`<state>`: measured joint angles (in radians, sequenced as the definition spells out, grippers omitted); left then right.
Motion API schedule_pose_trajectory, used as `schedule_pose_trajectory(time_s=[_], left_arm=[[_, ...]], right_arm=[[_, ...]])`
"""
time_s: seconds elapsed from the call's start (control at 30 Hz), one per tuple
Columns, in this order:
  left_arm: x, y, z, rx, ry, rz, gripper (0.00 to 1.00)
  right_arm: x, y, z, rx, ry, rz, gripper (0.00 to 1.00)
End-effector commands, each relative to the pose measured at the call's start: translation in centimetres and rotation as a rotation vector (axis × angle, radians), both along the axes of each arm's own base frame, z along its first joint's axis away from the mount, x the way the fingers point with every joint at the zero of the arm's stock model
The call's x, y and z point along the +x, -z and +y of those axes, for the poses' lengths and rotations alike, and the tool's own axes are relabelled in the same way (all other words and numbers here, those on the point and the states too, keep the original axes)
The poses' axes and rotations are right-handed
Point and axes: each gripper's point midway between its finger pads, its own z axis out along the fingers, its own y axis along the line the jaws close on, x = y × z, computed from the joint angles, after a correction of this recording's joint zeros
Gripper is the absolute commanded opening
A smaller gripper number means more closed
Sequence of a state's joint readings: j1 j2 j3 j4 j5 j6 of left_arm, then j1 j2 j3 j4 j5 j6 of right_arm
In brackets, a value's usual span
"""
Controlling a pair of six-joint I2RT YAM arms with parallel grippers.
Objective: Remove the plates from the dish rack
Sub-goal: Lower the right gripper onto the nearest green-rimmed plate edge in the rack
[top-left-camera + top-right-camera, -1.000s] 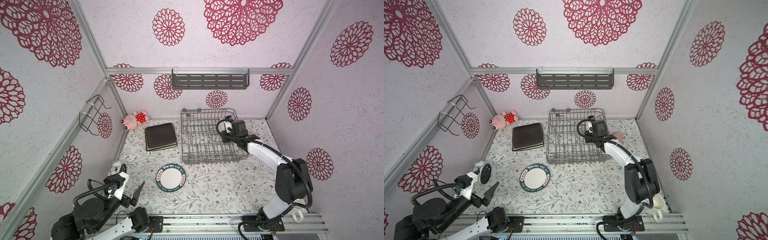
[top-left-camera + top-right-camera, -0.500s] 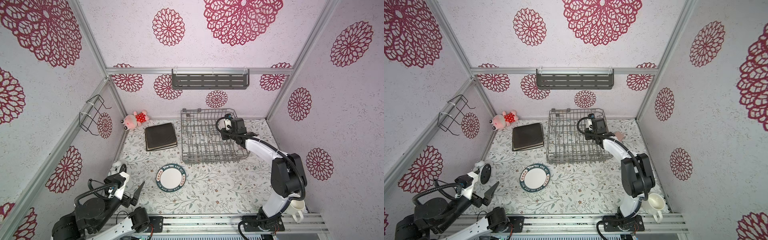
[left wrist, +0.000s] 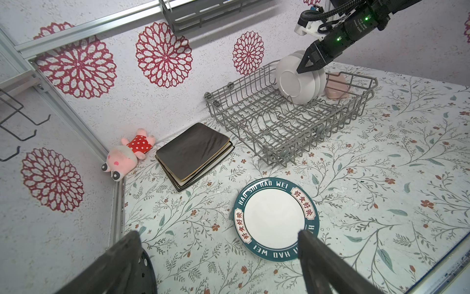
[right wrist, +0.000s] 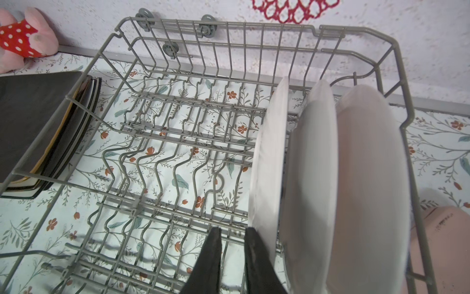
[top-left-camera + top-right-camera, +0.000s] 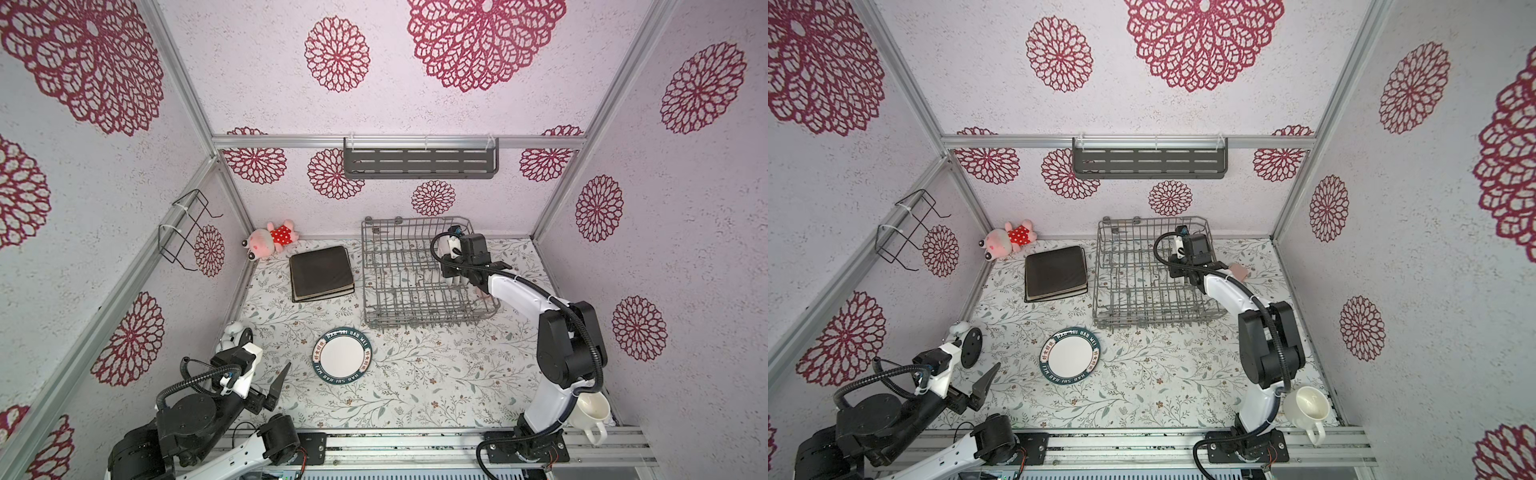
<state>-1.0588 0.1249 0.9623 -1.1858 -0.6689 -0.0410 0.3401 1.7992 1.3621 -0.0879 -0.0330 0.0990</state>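
Right jaws narrowed beside white plate (image 4: 267,165)

Dish rack (image 4: 254,23) — grey metal wire, matt. Round plates (image 4: 310,178) glossy white ceramic. Square plates (image 3: 193,150) dark, satin sheen. Toy (image 3: 127,155) — plush cloth.

i see a pink soft toy (image 5: 270,241) in a red spotty dress lying in the back left corner. a grey shelf (image 5: 419,163) with slots hangs on the back wall. a thin black wire holder (image 5: 185,232) is on the left wall. a white mug (image 5: 1307,407) sits at the front right, mouth up. the table cloth (image 5: 415,374) has leaves and little flowers. big red flowers (image 5: 336,54) cover the walls.
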Motion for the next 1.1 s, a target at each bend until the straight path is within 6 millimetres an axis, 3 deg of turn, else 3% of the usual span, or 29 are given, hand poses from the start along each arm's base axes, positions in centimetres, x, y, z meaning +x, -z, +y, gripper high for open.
schedule_pose_trajectory(time_s=[0.0, 0.13, 0.87, 0.93, 1.07], left_arm=[[0.3, -0.1, -0.3, -0.011, -0.004, -0.003, 0.97], [0.2, -0.2, -0.3, -0.012, -0.001, -0.004, 0.97], [0.1, -0.1, -0.1, -0.03, 0.001, -0.014, 0.97], [0.1, 0.0, -0.1, -0.028, -0.001, -0.013, 0.97], [0.1, 0.0, -0.2, -0.027, 0.001, -0.014, 0.97]], right_arm=[[0.7, -2.5, 0.1, 0.033, -0.002, -0.052, 0.14], [0.6, -3.0, 0.3, 0.045, -0.012, -0.058, 0.06], [0.9, -6.0, 0.6, 0.049, -0.037, -0.098, 0.0], [0.8, -5.7, 0.1, 0.04, -0.021, -0.089, 0.14], [0.7, -5.4, -0.9, 0.047, 0.002, -0.08, 0.26]])
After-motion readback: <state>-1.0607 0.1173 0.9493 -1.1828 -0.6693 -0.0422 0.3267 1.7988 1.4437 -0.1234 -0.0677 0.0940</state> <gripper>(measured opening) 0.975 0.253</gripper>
